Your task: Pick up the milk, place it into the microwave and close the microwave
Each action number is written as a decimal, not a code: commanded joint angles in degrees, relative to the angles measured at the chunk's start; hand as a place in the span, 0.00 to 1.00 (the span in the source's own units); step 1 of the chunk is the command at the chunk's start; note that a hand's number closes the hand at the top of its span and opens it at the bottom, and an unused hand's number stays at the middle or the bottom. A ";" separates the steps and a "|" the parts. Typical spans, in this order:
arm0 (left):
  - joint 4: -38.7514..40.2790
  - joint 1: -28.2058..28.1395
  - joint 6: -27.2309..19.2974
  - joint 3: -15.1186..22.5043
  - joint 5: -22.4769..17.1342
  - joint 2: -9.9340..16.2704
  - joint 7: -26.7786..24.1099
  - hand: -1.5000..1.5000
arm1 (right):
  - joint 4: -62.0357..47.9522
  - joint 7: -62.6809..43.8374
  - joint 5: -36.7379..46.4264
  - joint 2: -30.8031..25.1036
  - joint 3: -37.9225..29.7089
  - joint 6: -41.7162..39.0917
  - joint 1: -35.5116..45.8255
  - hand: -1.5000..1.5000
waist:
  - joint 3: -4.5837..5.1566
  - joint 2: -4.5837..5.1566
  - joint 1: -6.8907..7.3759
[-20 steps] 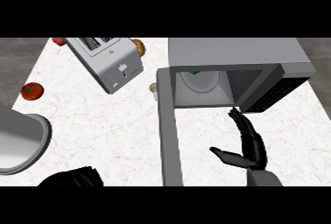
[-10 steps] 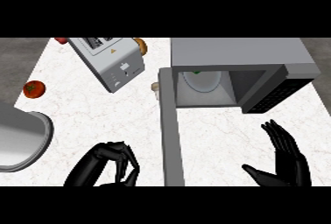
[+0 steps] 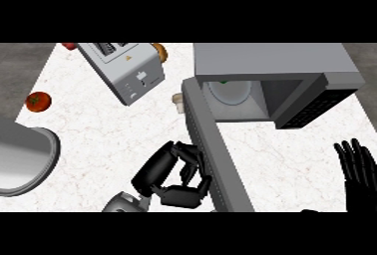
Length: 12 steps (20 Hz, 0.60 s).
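The milk (image 3: 230,93) sat inside the microwave (image 3: 294,69), behind the open door (image 3: 217,154). The left hand (image 3: 173,174), fingers curled and holding nothing, pressed against the door's outer face; the right hand (image 3: 358,169) rested open at the right edge. A glancing push might slip off, leaving the door ajar.

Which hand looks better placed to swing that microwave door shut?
Probably the left hand: its curled fingers sit right against the outer face of the open microwave door. The right hand is open near the view's right edge, away from it.
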<state>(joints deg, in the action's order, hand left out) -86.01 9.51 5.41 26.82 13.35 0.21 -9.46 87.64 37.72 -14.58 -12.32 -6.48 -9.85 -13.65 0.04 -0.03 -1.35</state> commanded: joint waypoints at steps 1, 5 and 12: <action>8.81 8.02 -6.85 9.61 -1.78 -0.20 3.01 1.00 | 2.47 0.60 0.06 -0.31 -0.35 -0.78 -1.16 0.00 | -0.02 0.14 -0.23; 20.81 13.69 -16.94 15.70 -6.23 -0.19 0.46 1.00 | 8.36 -5.35 -2.86 -2.05 -1.20 -1.40 0.20 0.00 | 0.02 0.32 -0.87; 28.98 24.75 -21.51 25.37 -20.99 -0.19 4.22 1.00 | 13.95 -10.25 -7.00 -4.77 -0.44 -5.48 1.30 0.00 | 0.11 0.93 -4.44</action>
<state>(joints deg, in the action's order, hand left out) -62.39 29.58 -12.58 46.36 -1.77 0.38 -5.62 98.79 30.17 -20.02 -15.74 -7.20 -13.94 -13.03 0.10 0.52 -4.14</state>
